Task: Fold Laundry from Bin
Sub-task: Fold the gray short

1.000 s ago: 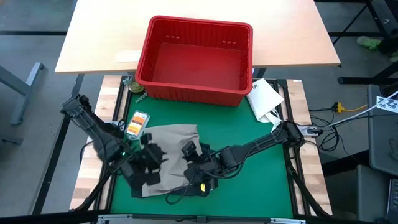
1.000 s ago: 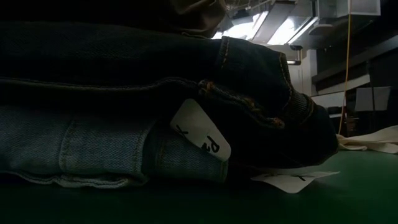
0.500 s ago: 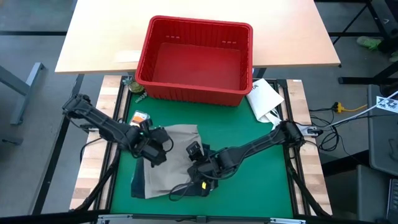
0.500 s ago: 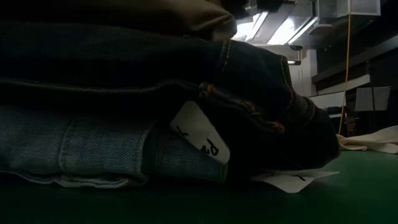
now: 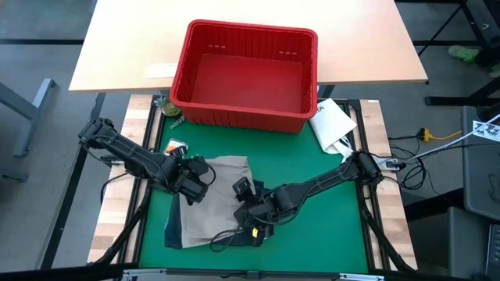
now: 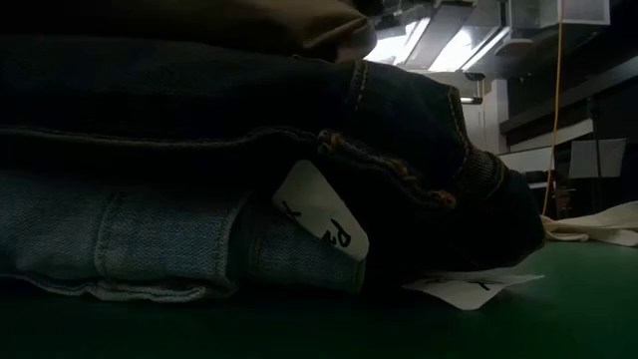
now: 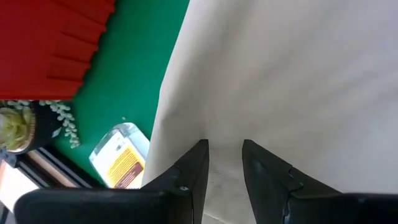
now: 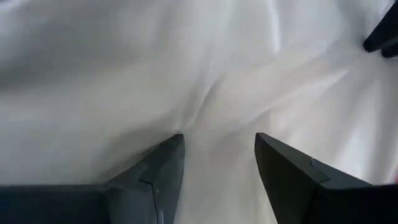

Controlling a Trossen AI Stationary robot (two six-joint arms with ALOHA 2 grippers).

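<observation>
The tan trousers (image 5: pixel 221 195) lie flat on the green mat (image 5: pixel 328 234), on top of a pile. In the low view, dark jeans (image 6: pixel 199 110) sit under them, with lighter blue denim (image 6: pixel 120 249) at the bottom. The red bin (image 5: pixel 246 74) stands at the far end of the table and looks empty.

Both grippers are down on the trousers. The left gripper (image 5: pixel 195 178) is at the left side of the cloth, close to the edge nearest the bin. Its fingers (image 7: pixel 193 171) are only a little apart. They point at the cloth, and I see nothing pinched between them. The right gripper (image 5: pixel 248 201) is at the right side of the cloth, a bit nearer the front. Its fingers (image 8: pixel 161 171) are wider apart and rest over a soft wrinkle. I cannot tell if they hold it.

The trousers run long from the bin side toward the front of the table. The two grippers sit across from each other, one on each long side. The left one is nearer the far edge and the right one is nearer the middle. So I think the next move is about the sides: each gripper works the side it is next to.
</observation>
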